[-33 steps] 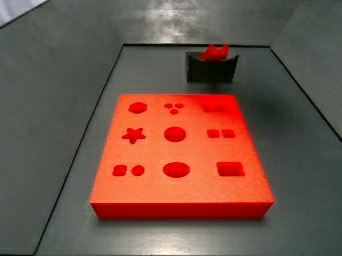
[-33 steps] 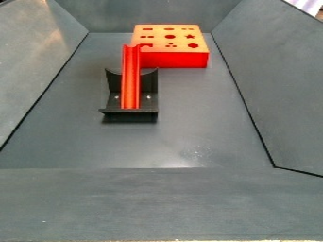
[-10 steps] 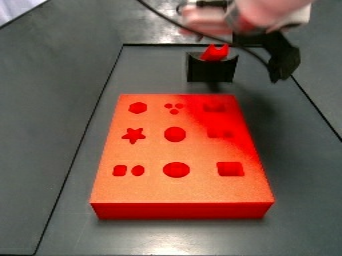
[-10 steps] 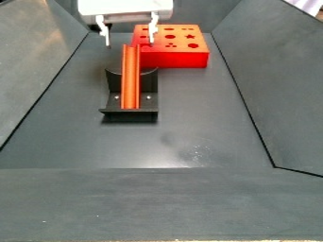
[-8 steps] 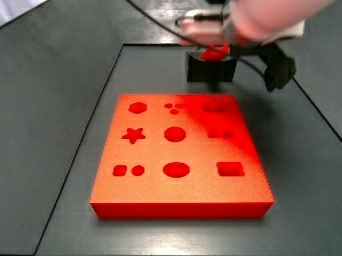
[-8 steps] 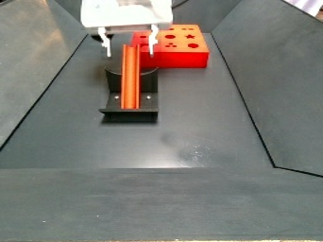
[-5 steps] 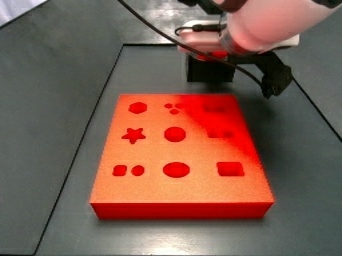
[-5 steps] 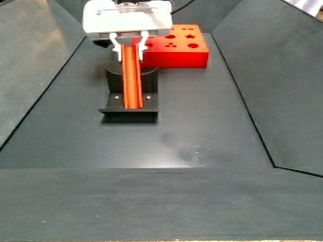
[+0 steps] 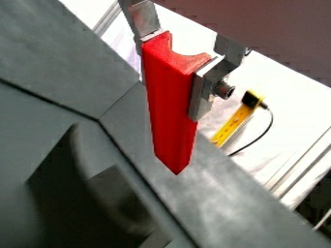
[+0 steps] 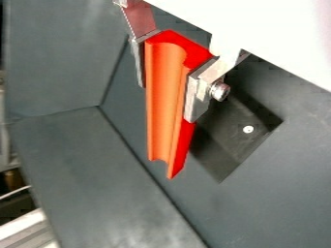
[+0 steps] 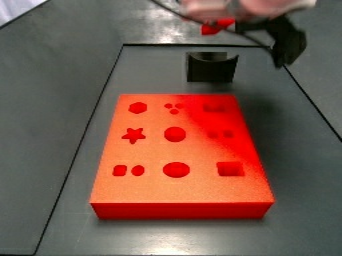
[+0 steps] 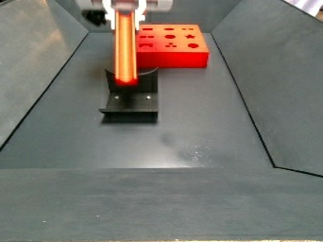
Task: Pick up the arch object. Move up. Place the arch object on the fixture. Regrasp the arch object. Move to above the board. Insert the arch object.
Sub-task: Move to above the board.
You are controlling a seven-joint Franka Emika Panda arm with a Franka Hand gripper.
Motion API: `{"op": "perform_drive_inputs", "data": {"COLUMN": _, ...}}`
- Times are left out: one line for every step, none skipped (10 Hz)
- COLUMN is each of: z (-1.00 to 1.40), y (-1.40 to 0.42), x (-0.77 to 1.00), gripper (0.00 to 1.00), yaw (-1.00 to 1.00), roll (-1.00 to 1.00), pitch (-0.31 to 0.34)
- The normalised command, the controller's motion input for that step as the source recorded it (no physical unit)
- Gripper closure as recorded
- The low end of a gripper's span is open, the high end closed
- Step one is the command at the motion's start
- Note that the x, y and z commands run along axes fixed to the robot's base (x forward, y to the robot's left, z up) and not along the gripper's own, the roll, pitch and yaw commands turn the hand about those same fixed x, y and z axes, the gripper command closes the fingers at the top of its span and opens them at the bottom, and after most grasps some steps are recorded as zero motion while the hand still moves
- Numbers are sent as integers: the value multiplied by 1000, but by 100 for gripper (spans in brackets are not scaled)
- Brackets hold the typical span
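The arm hangs at the far end of the dark grey worktop (image 12: 177, 132), its white wrist cut off by the frame edge in both side views. The gripper (image 10: 175, 58) points at a slant, and the jaws are pinched on the upper end of the long red arch-notched bar (image 10: 168, 97). In both wrist views the 2 flat silver fingers (image 9: 207, 82) press its sides, with the notched end face showing between them. The bar (image 12: 124, 52) hangs at a slant, clear of the small dark grey-black fixture block (image 12: 130, 102), directly above its recess. In a side view the fixture (image 11: 210, 66) sits empty with its U-shaped recess exposed. The large flat orange-red board (image 11: 181, 150), with its grid of shaped holes, lies flat just beside the fixture, untouched.
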Motion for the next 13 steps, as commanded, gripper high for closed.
{"op": "perform_drive_inputs", "data": {"z": 1000, "y": 68, "x": -30, "gripper": 100, "yaw": -188, "roll": 95, "pitch": -137}}
{"op": "perform_drive_inputs", "data": {"z": 1000, "y": 67, "x": -30, "gripper": 100, "yaw": -212, "roll": 68, "pitch": -93}}
{"op": "perform_drive_inputs", "data": {"z": 1000, "y": 67, "x": -31, "gripper": 100, "yaw": -222, "roll": 40, "pitch": -37}}
{"op": "perform_drive_inputs", "data": {"z": 1000, "y": 66, "x": -35, "gripper": 100, "yaw": -218, "roll": 23, "pitch": 1}}
{"op": "perform_drive_inputs", "data": {"z": 1000, "y": 65, "x": -44, "gripper": 100, "yaw": -189, "roll": 3, "pitch": 52}}
{"op": "perform_drive_inputs", "data": {"z": 1000, "y": 64, "x": -51, "gripper": 100, "yaw": -160, "roll": -11, "pitch": 88}}
{"op": "perform_drive_inputs", "data": {"z": 1000, "y": 60, "x": -53, "gripper": 100, "yaw": -137, "roll": -22, "pitch": 111}}
{"op": "perform_drive_inputs", "data": {"z": 757, "y": 38, "x": -50, "gripper": 100, "yaw": -90, "roll": -37, "pitch": 152}}
{"op": "perform_drive_inputs", "data": {"z": 566, "y": 24, "x": -46, "gripper": 100, "yaw": -53, "roll": -40, "pitch": 176}}
{"op": "perform_drive_inputs", "data": {"z": 317, "y": 9, "x": -34, "gripper": 100, "yaw": 0, "roll": -46, "pitch": 200}}
{"op": "perform_drive_inputs", "data": {"z": 191, "y": 3, "x": -24, "gripper": 100, "yaw": 26, "roll": -49, "pitch": 206}}
{"op": "perform_drive_inputs", "data": {"z": 106, "y": -1000, "x": -600, "gripper": 100, "yaw": -81, "roll": -1000, "pitch": 68}}
{"op": "perform_drive_inputs", "data": {"z": 114, "y": -1000, "x": -599, "gripper": 100, "yaw": -69, "roll": -1000, "pitch": 60}}
